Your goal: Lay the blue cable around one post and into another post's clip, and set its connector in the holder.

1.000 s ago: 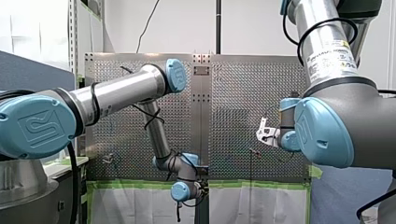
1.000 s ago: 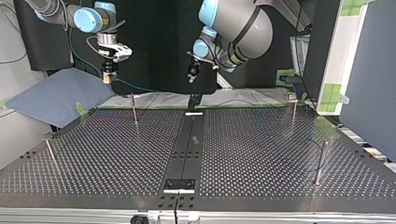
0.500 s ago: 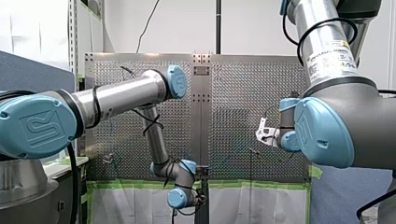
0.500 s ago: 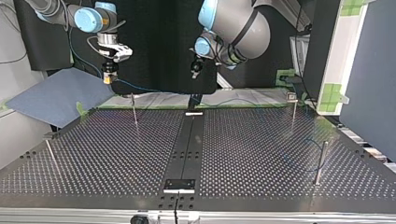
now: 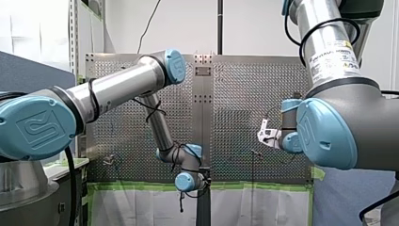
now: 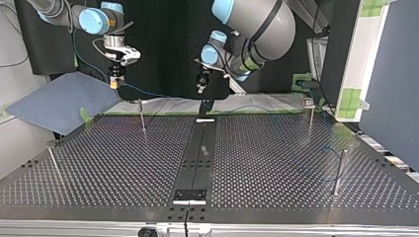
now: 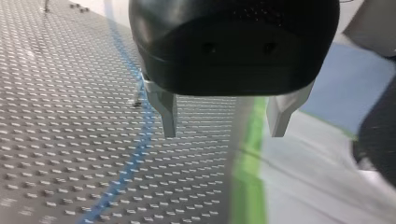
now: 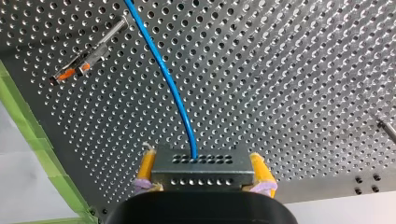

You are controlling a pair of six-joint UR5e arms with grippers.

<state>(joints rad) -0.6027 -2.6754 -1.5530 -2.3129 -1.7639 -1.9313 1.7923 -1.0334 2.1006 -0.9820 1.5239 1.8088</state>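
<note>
The connector [image 8: 201, 170] sits clamped between my right jaws.

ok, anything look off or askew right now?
Nothing stands out. Right end effector grips the connector squarely, blue cable leaving it in a smooth curve, no kink. Left end effector is open and empty over the table.

Green tape [image 5: 131, 186] — blue mat [image 6: 59, 102]
</note>
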